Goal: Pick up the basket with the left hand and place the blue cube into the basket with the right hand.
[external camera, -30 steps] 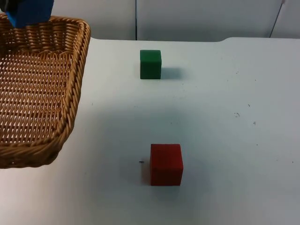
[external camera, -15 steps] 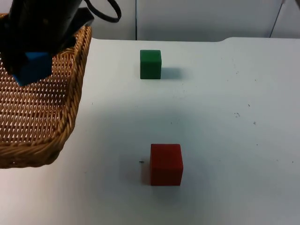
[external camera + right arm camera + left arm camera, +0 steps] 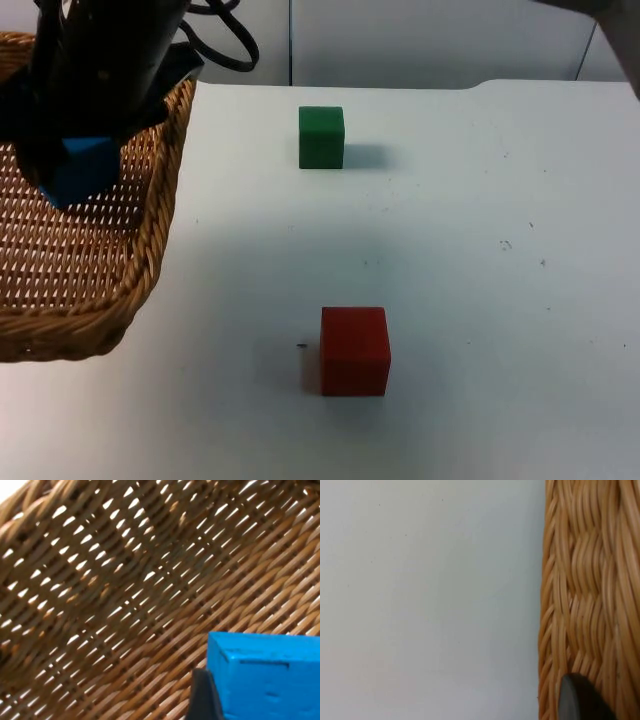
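The wicker basket (image 3: 150,250) hangs at the table's left side; its shadow lies on the white table beneath. In the left wrist view a black fingertip (image 3: 577,700) sits against the basket's woven rim (image 3: 590,580), so my left gripper is shut on it. My right gripper (image 3: 78,160) reaches over the basket, opening to release the blue cube (image 3: 82,170). The cube hangs inside the rim, just above the woven floor. In the right wrist view the blue cube (image 3: 265,675) sits beside a fingertip (image 3: 202,695), with the basket weave (image 3: 100,580) close behind.
A green cube (image 3: 321,137) stands at the far middle of the table. A red cube (image 3: 354,350) stands nearer the front, right of the basket. The grey partition wall (image 3: 420,40) closes the far edge.
My right arm has come further in over the basket and brought the blue cube down from the far rim toward the basket's middle. The green and red cubes have not moved.
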